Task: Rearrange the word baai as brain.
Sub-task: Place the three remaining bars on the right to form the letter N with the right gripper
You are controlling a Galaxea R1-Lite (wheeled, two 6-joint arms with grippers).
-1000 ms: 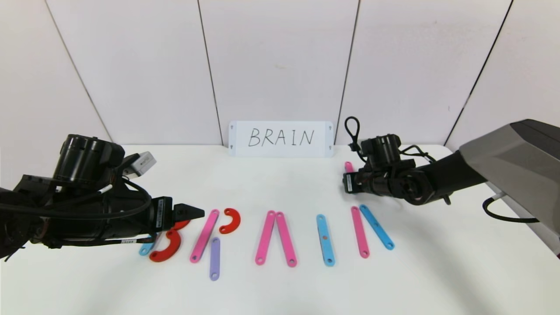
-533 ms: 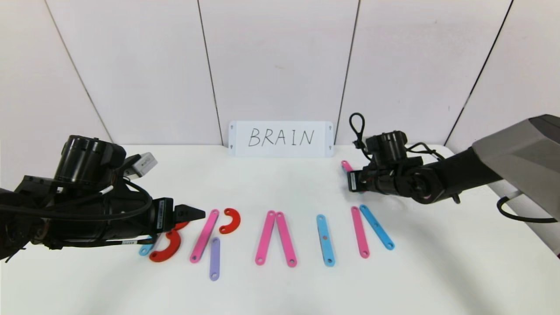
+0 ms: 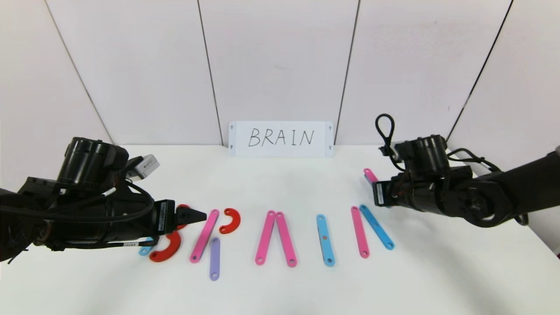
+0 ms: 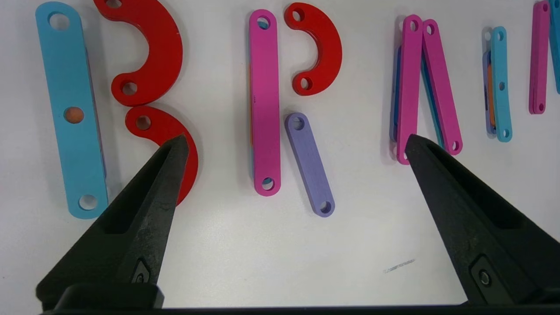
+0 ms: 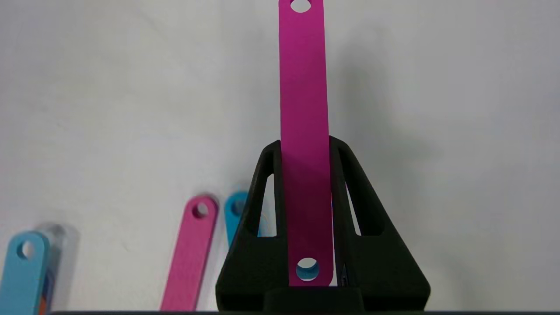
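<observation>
Up above the table point(image 3: 280, 288), the right gripper point(image 5: 306, 148) was clamped tight on a pink strip point(image 5: 304, 109). That strip was off the table, behind the last letter of the word point(image 3: 267, 236) (a pink strip point(image 3: 359, 232) and a blue strip point(image 3: 376, 227) laid like two legs of an N). The left gripper point(image 4: 293, 144) hung over the start of the word with its fingers spread wide, and nothing was in it. Under it lay a blue strip point(image 4: 72, 109) with two red arcs point(image 4: 153, 57) for the B. Next came a pink strip point(image 4: 264, 100), one red arc point(image 4: 317, 48) and a purple strip point(image 4: 309, 164) for the R. Behind the letters stood a white card point(image 3: 281, 138) that said BRAIN.
</observation>
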